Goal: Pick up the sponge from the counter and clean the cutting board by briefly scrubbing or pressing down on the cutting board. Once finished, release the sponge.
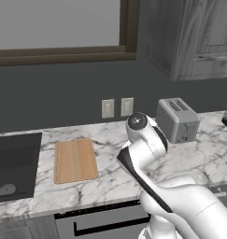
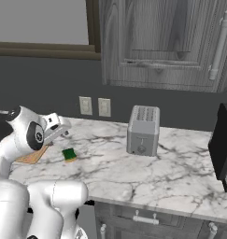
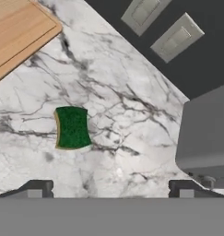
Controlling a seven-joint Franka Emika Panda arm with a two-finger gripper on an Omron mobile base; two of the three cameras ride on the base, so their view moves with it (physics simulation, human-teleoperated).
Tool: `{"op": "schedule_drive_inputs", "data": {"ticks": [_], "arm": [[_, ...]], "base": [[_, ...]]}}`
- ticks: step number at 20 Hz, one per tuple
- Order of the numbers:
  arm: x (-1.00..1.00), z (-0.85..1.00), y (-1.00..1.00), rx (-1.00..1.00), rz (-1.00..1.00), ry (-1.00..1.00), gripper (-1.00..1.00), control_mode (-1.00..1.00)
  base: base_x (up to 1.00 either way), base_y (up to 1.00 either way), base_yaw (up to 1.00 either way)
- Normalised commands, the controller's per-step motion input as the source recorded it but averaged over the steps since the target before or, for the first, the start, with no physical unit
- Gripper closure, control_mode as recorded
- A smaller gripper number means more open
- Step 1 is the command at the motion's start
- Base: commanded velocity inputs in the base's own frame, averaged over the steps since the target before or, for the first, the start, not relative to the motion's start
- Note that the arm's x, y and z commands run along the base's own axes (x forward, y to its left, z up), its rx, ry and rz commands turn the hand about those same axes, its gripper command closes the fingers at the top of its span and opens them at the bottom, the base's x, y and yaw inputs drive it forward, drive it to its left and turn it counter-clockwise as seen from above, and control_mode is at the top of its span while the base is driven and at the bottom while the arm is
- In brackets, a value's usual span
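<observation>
Two wall outlets [image 3: 162, 27] sit behind my white marble counter [image 3: 118, 110]. My gripper [image 3: 111, 188] hangs spread wide above the sponge [image 3: 72, 127], beside the cutting board [image 3: 16, 27]; no writing is legible.

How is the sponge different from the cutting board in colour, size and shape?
Colour: the sponge has a dark green top with a yellow edge; the cutting board is light brown wood with visible grain.
Size: the sponge is much smaller than the cutting board.
Shape: the sponge's long sides curve inward; the cutting board is a plain rectangle with rounded corners.
Both lie flat on the white marble counter, apart from each other.
</observation>
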Motion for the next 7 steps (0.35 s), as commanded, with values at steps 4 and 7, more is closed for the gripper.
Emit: {"op": "schedule_drive_inputs", "data": {"ticks": [4,7], "arm": [[-0.63,0.54,0.00,0.00,0.00,0.00,-1.00,-1.00],[-0.62,0.48,0.00,0.00,-0.01,0.00,-1.00,-1.00]], "base": [[0.00,0.00,0.00],[0.00,0.00,0.00]]}}
